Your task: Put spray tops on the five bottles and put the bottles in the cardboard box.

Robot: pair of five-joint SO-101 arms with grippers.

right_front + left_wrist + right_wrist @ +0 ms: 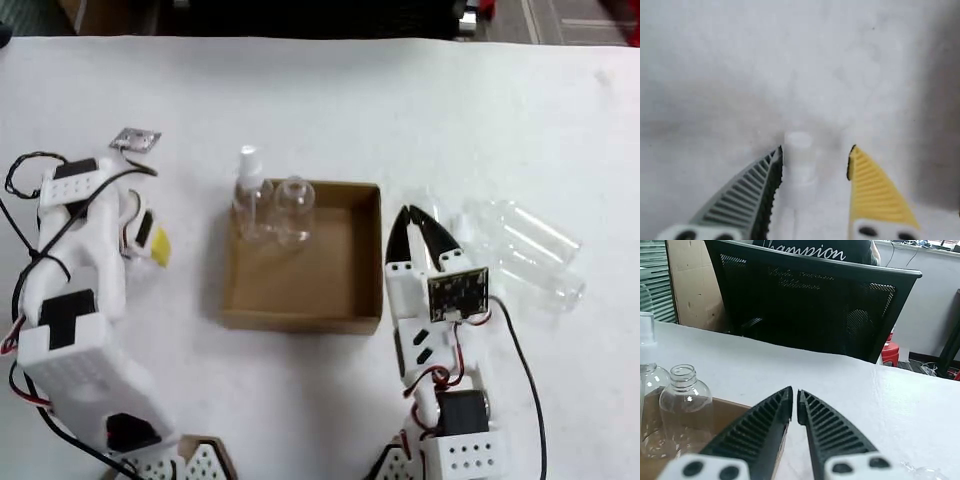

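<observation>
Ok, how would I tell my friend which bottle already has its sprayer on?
Find the cardboard box in the middle of the white table. Two clear bottles stand in its far corner on the side of the left arm. Pick the bottle with the white spray top; its neighbour has a bare open neck.

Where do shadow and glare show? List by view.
High view: glints streak the clear bottles lying on the white table. Left wrist view: a shadow darkens the table beside the spray top. Right wrist view: highlights dot the open bottle.
</observation>
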